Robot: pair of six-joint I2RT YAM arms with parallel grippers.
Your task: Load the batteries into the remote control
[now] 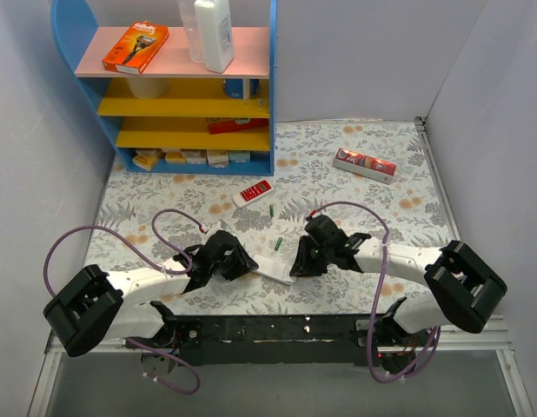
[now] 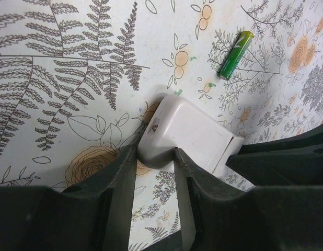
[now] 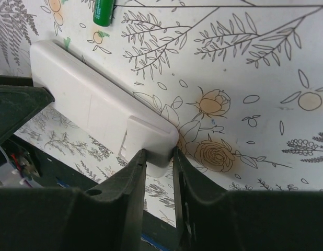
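Observation:
The remote control (image 1: 272,267) is held low over the flowered tabletop between both arms, plain white back up. My left gripper (image 1: 243,263) is shut on its left end, whose rounded corner (image 2: 157,137) is pinched at the fingertips of that left gripper (image 2: 155,155). My right gripper (image 1: 297,264) is shut on the other end. In the right wrist view the remote control (image 3: 93,102) has a stepped panel at the tips of the right gripper (image 3: 159,155). Two green batteries (image 1: 272,209) (image 1: 278,243) lie just beyond it. One battery (image 2: 235,54) (image 3: 103,11) shows in each wrist view.
A red remote (image 1: 253,191) lies behind the batteries. A red and white box (image 1: 364,164) sits at the back right. A blue and yellow shelf unit (image 1: 177,95) with an orange box and white bottle fills the back left. White walls close in both sides.

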